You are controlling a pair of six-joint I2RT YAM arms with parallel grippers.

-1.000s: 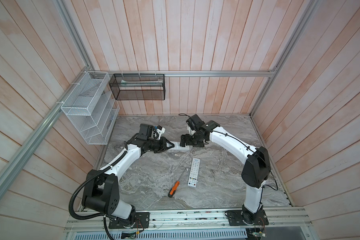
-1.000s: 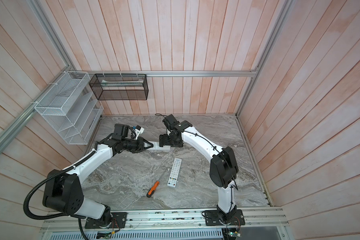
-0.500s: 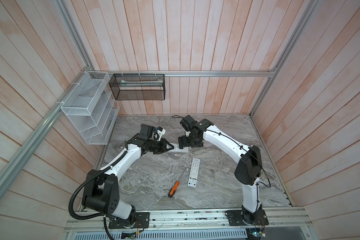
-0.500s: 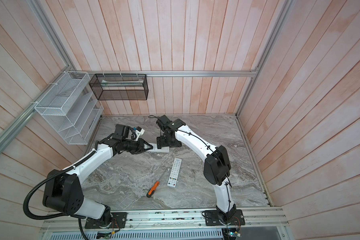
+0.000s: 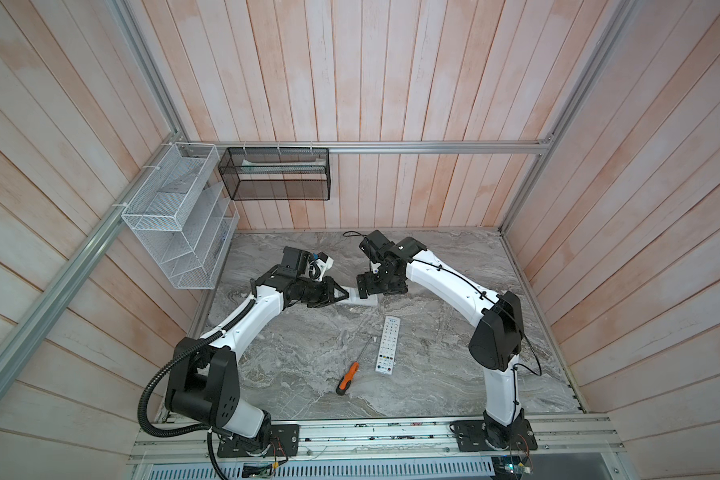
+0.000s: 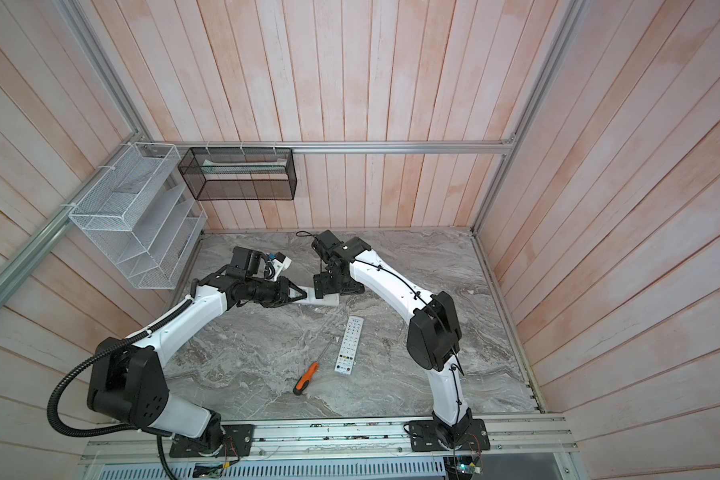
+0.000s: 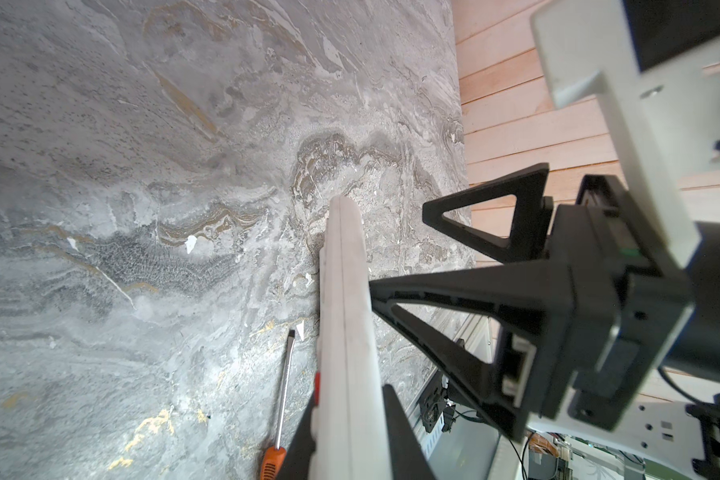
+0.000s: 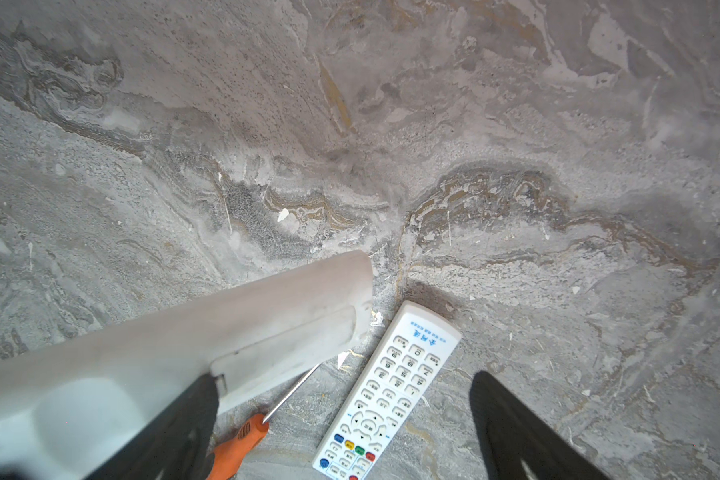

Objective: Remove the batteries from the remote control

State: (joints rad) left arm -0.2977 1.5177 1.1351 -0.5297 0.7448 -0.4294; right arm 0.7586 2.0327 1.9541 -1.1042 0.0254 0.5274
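Note:
My left gripper (image 7: 350, 419) is shut on one end of a white remote control (image 7: 346, 316) and holds it level above the table, as both top views show (image 5: 363, 297) (image 6: 324, 300). In the right wrist view the remote control (image 8: 208, 340) shows its back, where the battery cover (image 8: 287, 349) is closed. The batteries are hidden. My right gripper (image 8: 346, 436) is open at the remote's free end. One of its fingers (image 8: 184, 424) lies against the remote's back by the cover, and the other stands well clear. In both top views the right gripper (image 5: 371, 286) (image 6: 327, 287) faces the left gripper (image 5: 341, 294).
A second white remote (image 5: 387, 345) (image 8: 387, 390) lies with its buttons up on the grey marble table (image 5: 454, 374). An orange-handled screwdriver (image 5: 348, 378) (image 8: 242, 440) lies beside it. A white wire rack (image 5: 175, 216) and a black mesh basket (image 5: 275, 174) hang on the walls at the back left.
My right arm has shifted a little to the left, closer in on the held remote, with its jaws still wide. The left arm and the remote have stayed put.

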